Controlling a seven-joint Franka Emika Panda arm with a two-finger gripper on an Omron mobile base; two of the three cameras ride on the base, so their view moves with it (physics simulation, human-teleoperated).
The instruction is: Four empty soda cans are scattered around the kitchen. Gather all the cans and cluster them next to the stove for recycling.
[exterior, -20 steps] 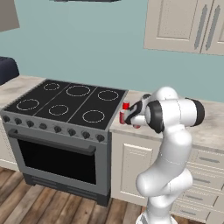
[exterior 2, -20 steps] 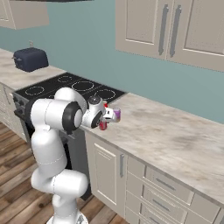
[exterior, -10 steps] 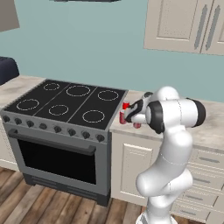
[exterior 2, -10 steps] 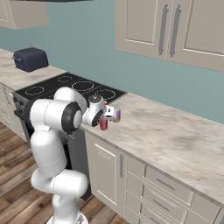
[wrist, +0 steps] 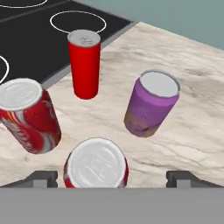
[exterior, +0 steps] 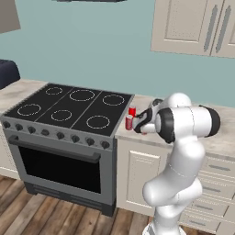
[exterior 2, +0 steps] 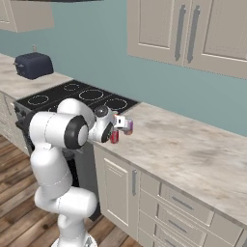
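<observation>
The wide grey-steel stove [exterior: 69,133] adjoined the beige marbled worktop [exterior 2: 193,154]. Beside its edge stood four cans, three red [wrist: 85,63] and one purple [wrist: 151,103], clustered for recycling. The hand [wrist: 111,177] hovered above, fingers apart, holding nothing.

Base views flank arm, share stove [exterior: 69,110]; hand view close above counter [wrist: 192,109].

Three soda cans are red: a plain one [wrist: 84,65], one with white lettering [wrist: 29,118], one nearest [wrist: 96,164]. The fourth [wrist: 151,105] is purple, silver-topped. The counter [wrist: 183,78] is beige marble; the stove [exterior: 69,110] cooktop black with white rings.
</observation>
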